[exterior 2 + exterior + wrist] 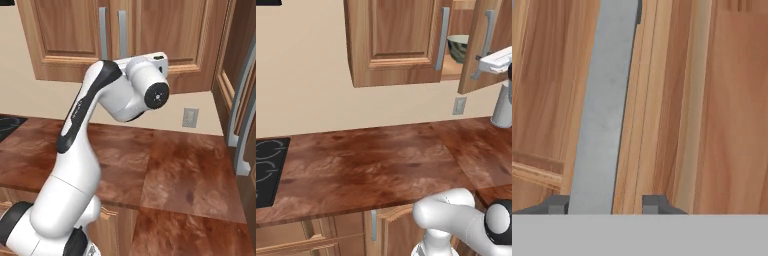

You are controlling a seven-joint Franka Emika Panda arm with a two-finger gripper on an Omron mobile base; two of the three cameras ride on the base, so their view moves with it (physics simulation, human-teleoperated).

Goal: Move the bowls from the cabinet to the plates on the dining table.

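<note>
The wall-hung brown cabinet (401, 35) has its right door (496, 25) swung partly open. In the gap, a grey-green bowl (458, 47) with dark markings sits on the shelf. My gripper (481, 60) is at that door's long grey bar handle (483, 42). In the hand view the handle (604, 110) runs up between my fingertips (652, 202). The gripper (604, 204) is open around it. The left tip is close against the bar and there is a gap on the right. The plates and the dining table are out of view.
A reddish wooden counter (381, 160) runs below the cabinet, with a black stovetop (266, 170) at its left end. A wall outlet (459, 105) sits under the open door. Tall wooden cupboards (240, 75) stand at the right.
</note>
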